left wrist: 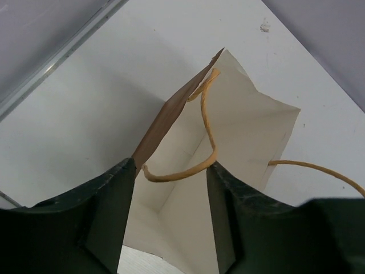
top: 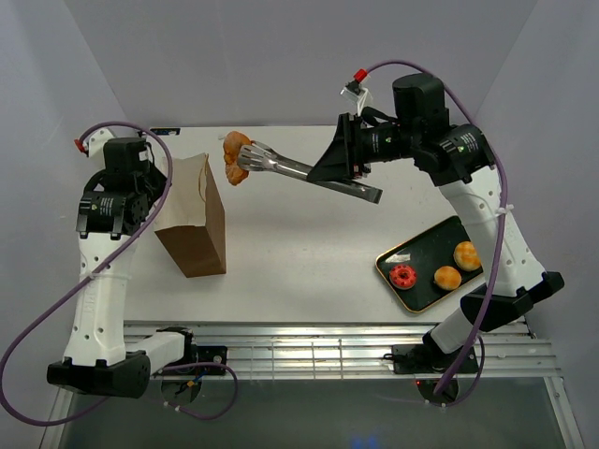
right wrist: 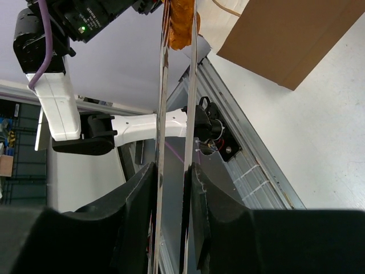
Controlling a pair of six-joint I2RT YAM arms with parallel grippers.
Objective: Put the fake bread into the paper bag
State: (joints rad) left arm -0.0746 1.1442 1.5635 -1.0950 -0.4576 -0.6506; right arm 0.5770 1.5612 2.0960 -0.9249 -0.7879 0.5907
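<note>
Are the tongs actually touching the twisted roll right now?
Touching: right wrist view shows the twisted roll pinched between both arms of the tongs.

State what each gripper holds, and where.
The right gripper clamps the tongs near their rear end; tong tips pinch the twisted roll. The left gripper holds nothing, jaws apart astride the paper bag handle.

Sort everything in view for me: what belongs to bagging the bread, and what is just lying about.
Belongs to the job:
- paper bag
- twisted roll, pinched in the tongs
- red donut
- nearer bun
- farther bun

Just there:
- dark green tray under the donut and buns
</note>
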